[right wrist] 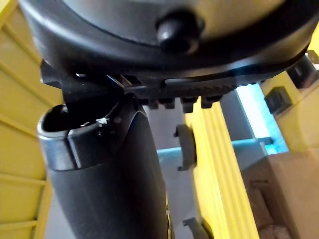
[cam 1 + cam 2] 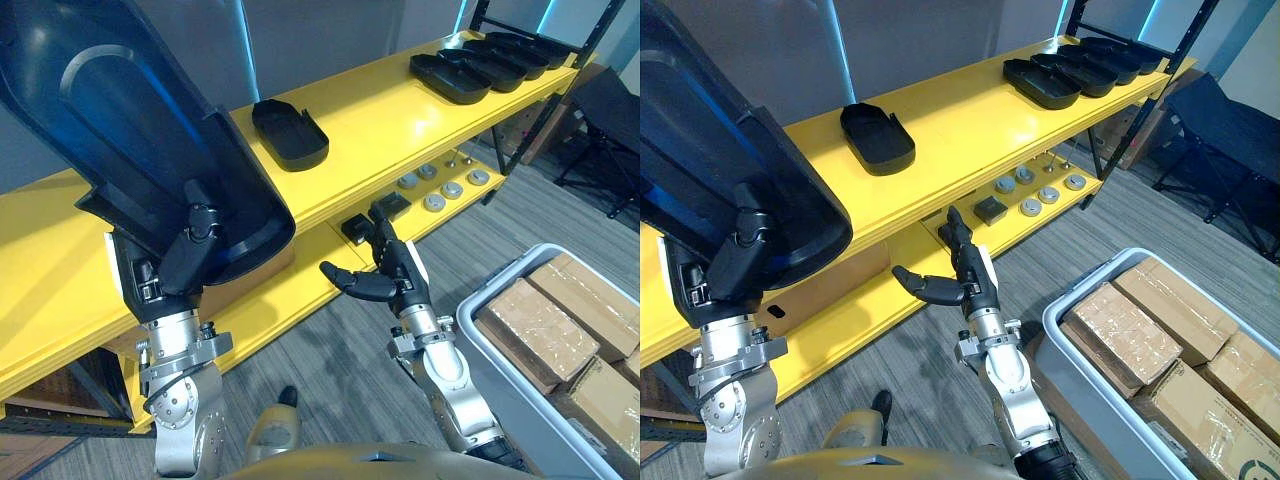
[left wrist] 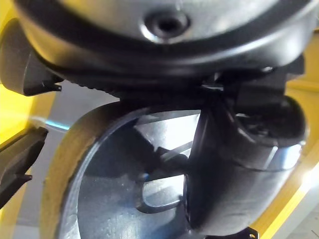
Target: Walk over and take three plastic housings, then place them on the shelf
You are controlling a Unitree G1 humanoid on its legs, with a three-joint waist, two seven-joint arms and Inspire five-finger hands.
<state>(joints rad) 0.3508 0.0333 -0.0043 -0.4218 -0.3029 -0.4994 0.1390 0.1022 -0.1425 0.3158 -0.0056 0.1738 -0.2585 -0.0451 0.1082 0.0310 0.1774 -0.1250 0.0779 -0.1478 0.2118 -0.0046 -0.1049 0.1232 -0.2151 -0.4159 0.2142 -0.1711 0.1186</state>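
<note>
Over the shelf (image 2: 380,105), the left hand (image 2: 190,255) clamps the rim of the plastic housing (image 2: 150,130), judged stiff, light and slick; the right hand (image 2: 398,272) hangs empty, fingers spread.

One housing (image 2: 290,133) lies mid-shelf (image 2: 380,110); a row of housings (image 2: 490,62) lies at the shelf's right end; a bin (image 2: 520,400) stands before that end.

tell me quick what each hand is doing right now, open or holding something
Left hand: shut on the big dark plastic housing, thumb over its rim.
Right hand: open, holding nothing, in front of the yellow shelf.
</note>
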